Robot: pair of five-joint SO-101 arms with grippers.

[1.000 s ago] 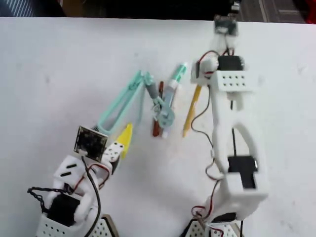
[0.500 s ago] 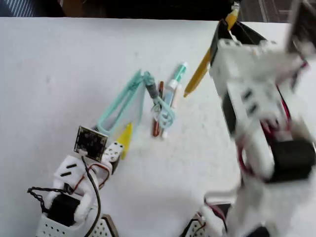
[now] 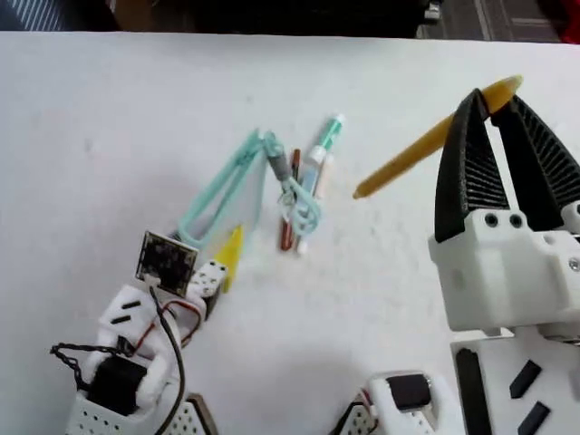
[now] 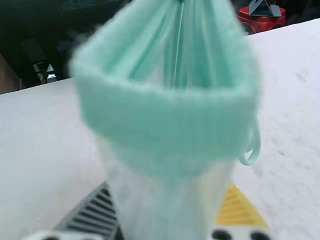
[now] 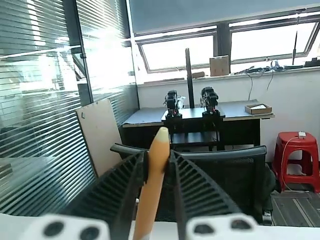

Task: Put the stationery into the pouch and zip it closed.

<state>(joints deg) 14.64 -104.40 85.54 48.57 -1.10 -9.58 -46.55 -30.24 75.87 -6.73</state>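
Observation:
A mint-green and clear pouch (image 3: pixel 222 195) lies on the white table with its mouth open. My left gripper (image 3: pixel 220 254) is open at its near end. In the left wrist view the pouch (image 4: pixel 170 115) gapes wide between the yellow finger (image 4: pixel 235 207) and the black one (image 4: pixel 92 220). My right gripper (image 3: pixel 494 98) is raised high above the table's right side, shut on a yellow pen (image 3: pixel 421 149) that slants down toward the pile. The pen (image 5: pixel 152 185) stands between the black fingers (image 5: pixel 192 187) in the right wrist view. Several pens and markers (image 3: pixel 304 195) lie beside the pouch's far end.
The white table (image 3: pixel 109 118) has bare room on the left and at the back. The arms' bases (image 3: pixel 136 399) sit at the front edge. An office room with a chair (image 5: pixel 235 165) is seen behind the raised right gripper.
My right gripper has lifted the yellow pen off the table beside the pile and risen up and to the right. The left arm and pouch have stayed put.

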